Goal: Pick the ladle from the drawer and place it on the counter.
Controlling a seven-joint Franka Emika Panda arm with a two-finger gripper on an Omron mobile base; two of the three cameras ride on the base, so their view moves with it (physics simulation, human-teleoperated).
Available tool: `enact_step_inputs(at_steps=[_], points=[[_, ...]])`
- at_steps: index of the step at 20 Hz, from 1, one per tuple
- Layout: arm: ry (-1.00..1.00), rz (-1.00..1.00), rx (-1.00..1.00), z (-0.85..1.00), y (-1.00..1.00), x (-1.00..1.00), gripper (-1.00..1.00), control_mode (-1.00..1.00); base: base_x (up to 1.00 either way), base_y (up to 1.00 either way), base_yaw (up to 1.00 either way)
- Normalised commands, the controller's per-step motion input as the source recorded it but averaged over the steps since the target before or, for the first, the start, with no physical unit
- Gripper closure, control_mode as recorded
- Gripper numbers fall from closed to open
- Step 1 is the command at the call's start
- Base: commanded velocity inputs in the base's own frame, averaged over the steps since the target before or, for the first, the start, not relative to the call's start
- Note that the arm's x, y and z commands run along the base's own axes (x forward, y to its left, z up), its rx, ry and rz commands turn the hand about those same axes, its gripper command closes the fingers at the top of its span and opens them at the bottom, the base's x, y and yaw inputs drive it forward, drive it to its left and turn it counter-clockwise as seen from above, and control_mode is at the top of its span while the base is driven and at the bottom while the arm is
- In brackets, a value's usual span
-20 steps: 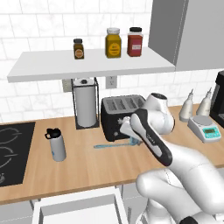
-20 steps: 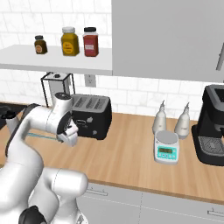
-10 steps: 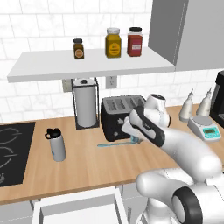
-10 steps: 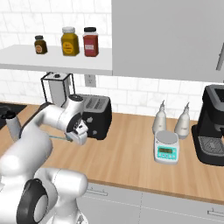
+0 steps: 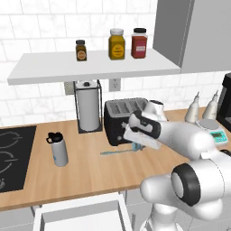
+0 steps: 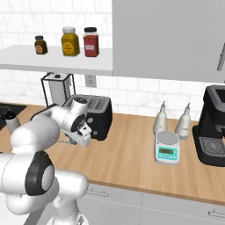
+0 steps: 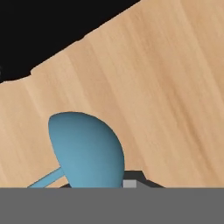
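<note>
The slim light-blue ladle [image 5: 118, 152] lies low over the light-brown wood-grain counter [image 5: 85, 171], directly in front of the black four-slot toaster [image 5: 122, 119]. Its long thin handle points left toward the small grey bottle with a black cap [image 5: 58, 149]. Its bowl end sits under the white arm's two-finger gripper [image 5: 136, 146].

In the hand view, the round blue bowl [image 7: 87, 153] appears close above the wood grain, with the handle running off to the lower left. The gripper's jaws are closed together on the ladle at the bowl end; whether the ladle touches the counter cannot be told.

The shallow white drawer [image 5: 81, 217] stands pulled out below the counter edge. A white paper towel roll in a black wire holder [image 5: 88, 109] stands just left of the toaster.
</note>
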Motion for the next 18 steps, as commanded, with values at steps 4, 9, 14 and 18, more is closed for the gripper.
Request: enact_step_inputs(at_steps=[4,9,14,18], points=[[0.0,0.02,-0.03,-0.38,0.0,0.0,1.0,-1.0,0.0,0.0,0.0],[0.0,0.0,0.0,-0.26,0.0,0.0,1.0,-1.0,0.0,0.0,0.0],[0.0,0.0,0.0,-0.29,0.0,0.0,1.0,-1.0,0.0,0.0,0.0],[0.0,0.0,0.0,-0.08,0.0,0.0,-1.0,-1.0,0.0,0.0,0.0]])
